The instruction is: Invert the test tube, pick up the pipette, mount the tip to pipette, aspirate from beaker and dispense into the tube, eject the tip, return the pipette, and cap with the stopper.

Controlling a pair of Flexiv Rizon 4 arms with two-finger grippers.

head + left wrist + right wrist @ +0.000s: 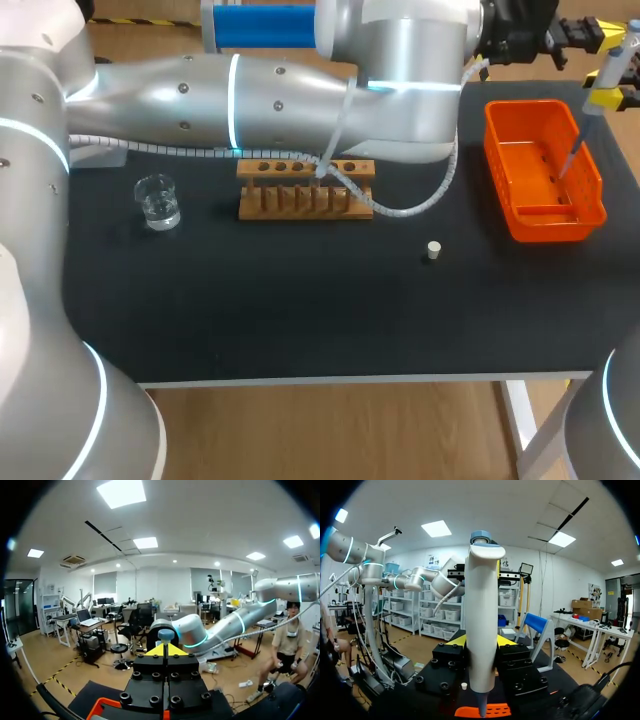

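- Right gripper (481, 641): the two yellow-tipped fingers are clamped on the white plastic pipette (481, 615), one on each side of its body. The pipette stands upright between them.
- In the head view, the right gripper (616, 90) holds the pipette (598, 100) above the far right corner of the black table (300, 320). The pipette's slender lower end points down into the orange plastic basket (500, 175).
- Left gripper (165, 650): the yellow tips are together, with no gap visible between them. The pipette's blue-grey round top button (165, 635) sits directly ahead of the tips. Contact cannot be confirmed.
- In the head view, the left arm (280, 95) comes in from the left and spans the far side of the table. The left gripper (590, 35) is just beside the top of the pipette.
- Clear glass beaker (157, 200): upright near the left end of the table, holding clear liquid, well apart from both grippers.
- Wooden test tube rack (305, 188): at the middle of the table, partly crossed by the left arm's white coiled cable (410, 205). The test tube cannot be made out clearly behind it.
- Small white stopper (433, 250): on the table between the rack and the basket, touching neither.
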